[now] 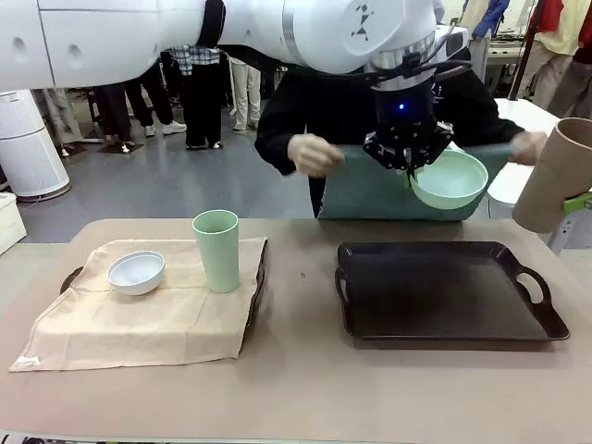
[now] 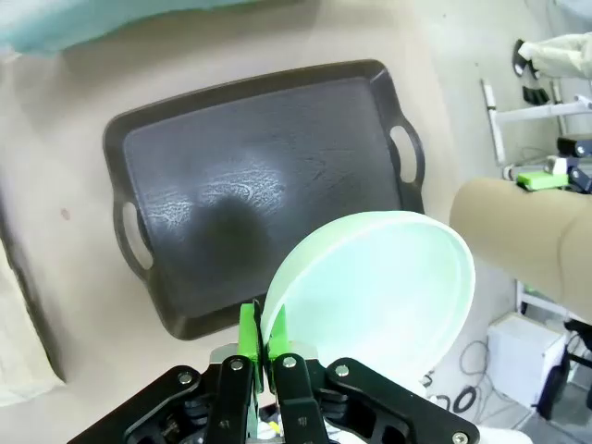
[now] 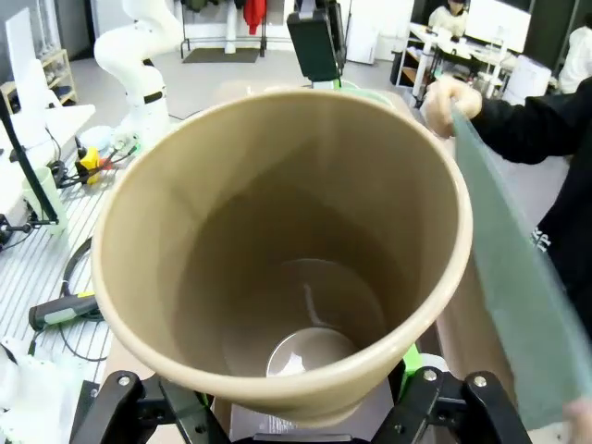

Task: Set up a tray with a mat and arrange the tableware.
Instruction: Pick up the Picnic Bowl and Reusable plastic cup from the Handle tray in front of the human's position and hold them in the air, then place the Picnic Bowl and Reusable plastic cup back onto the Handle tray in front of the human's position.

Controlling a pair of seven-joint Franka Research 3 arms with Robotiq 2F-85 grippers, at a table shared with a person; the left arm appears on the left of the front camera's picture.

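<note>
Above table, left gripper (image 1: pixel 408 165) (clamped) holds mint bowl (image 1: pixel 450 179).

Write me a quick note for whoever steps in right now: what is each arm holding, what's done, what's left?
Left gripper: shut on the mint green bowl, held above the bare black tray.
Right gripper: holding the tan-brown cup, off to the right.
Person: both hands hold a teal mat at the far edge.
Done: left tray has beige mat, white bowl, mint green cup.
Left: mat onto black tray, then bowl and cup.
</note>
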